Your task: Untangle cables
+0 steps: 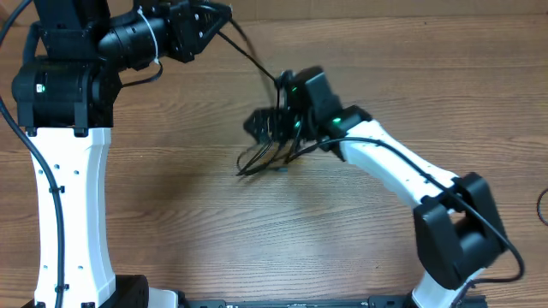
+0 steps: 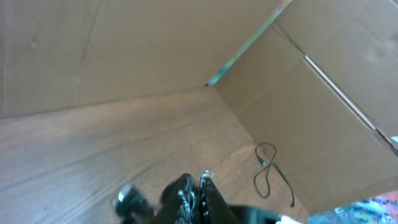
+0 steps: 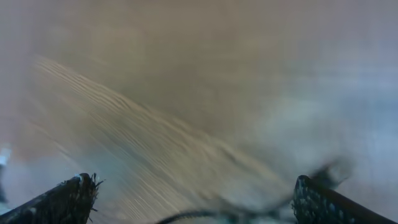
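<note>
A tangle of thin black cables (image 1: 264, 156) lies in the middle of the wooden table. One cable (image 1: 253, 56) runs taut from it up to my left gripper (image 1: 218, 19), which is shut on that cable at the upper left. In the left wrist view the left fingers (image 2: 186, 198) are pressed together, and a blurred plug end (image 2: 127, 200) shows beside them. My right gripper (image 1: 267, 127) hangs open just above the tangle. Its view is blurred by motion; the fingertips (image 3: 76, 194) stand far apart with a dark cable strand (image 3: 211, 218) low between them.
A separate looped black cable (image 2: 268, 169) lies on the table near a cardboard wall (image 2: 323, 118). A bit of that cable (image 1: 541, 205) shows at the table's right edge. The left arm's white column (image 1: 73, 214) stands at the left, and the right arm's base (image 1: 454, 231) at the lower right.
</note>
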`<state>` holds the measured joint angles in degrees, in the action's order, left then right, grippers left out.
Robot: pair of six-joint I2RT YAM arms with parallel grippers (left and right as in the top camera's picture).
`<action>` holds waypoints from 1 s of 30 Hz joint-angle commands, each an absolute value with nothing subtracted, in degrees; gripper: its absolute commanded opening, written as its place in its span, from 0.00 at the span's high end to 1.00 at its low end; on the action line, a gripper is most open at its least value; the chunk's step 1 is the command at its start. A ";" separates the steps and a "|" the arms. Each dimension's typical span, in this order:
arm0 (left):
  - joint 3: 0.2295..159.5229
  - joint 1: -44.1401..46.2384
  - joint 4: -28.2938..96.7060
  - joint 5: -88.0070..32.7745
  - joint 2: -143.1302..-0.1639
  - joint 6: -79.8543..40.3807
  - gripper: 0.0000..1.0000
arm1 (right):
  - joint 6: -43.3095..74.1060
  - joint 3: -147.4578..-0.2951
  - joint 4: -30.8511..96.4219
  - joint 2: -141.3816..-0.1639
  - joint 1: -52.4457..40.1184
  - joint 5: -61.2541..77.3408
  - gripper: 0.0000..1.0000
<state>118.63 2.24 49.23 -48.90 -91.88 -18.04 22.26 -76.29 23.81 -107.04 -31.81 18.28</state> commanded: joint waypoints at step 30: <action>120.16 -9.87 70.30 -14.90 -95.29 -25.45 0.96 | 8.43 -80.60 47.07 -105.58 -0.34 15.49 0.00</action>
<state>118.89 -11.16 70.43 -10.87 -93.14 -25.36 16.25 -77.25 47.42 -108.73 0.30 2.81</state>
